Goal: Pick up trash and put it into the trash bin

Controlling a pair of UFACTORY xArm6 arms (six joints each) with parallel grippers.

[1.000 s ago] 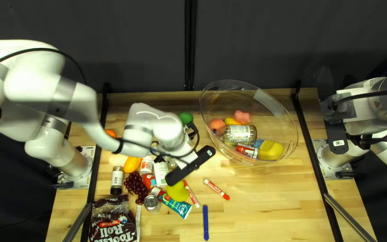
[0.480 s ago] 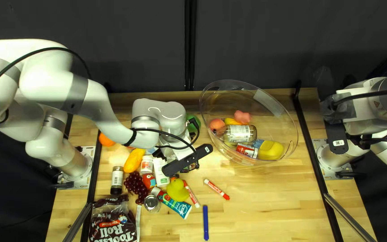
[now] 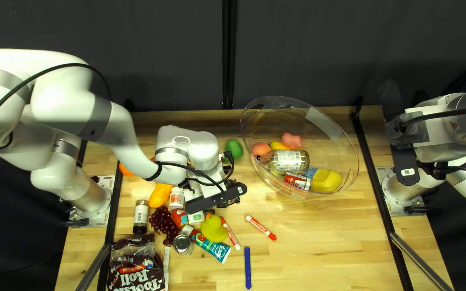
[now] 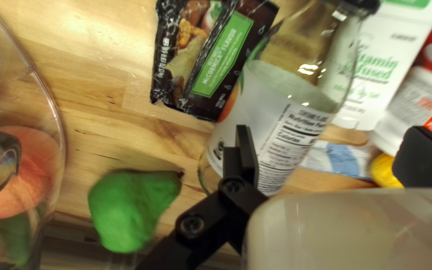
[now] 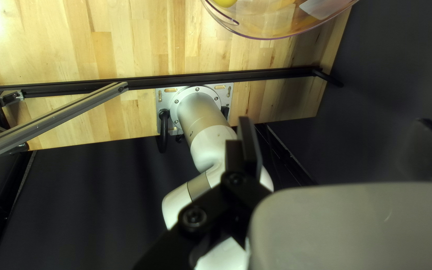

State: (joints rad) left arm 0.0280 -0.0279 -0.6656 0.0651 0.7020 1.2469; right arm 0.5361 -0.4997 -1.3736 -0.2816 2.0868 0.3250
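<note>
Presently, left gripper [image 4: 331,136]: fingers apart, nothing clamped. Judged risk: straight descent could have tipped or rolled labelled glass bottle [image 4: 286,110], since one finger overlay bottle's body. Bottle, likely next trash, lay beneath gripper, neck pointing ahead. Outward: green pear [image 4: 126,210], then clear plastic bin [image 3: 346,186]. Right gripper [image 5: 337,122]: fingers apart, well away.

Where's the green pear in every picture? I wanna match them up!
Top left view: the green pear is just left of the clear bin.
Left wrist view: the pear is between the bin's rim and the left tool.
Right wrist view: not there.
Landmark in all three: the clear bin.
</note>
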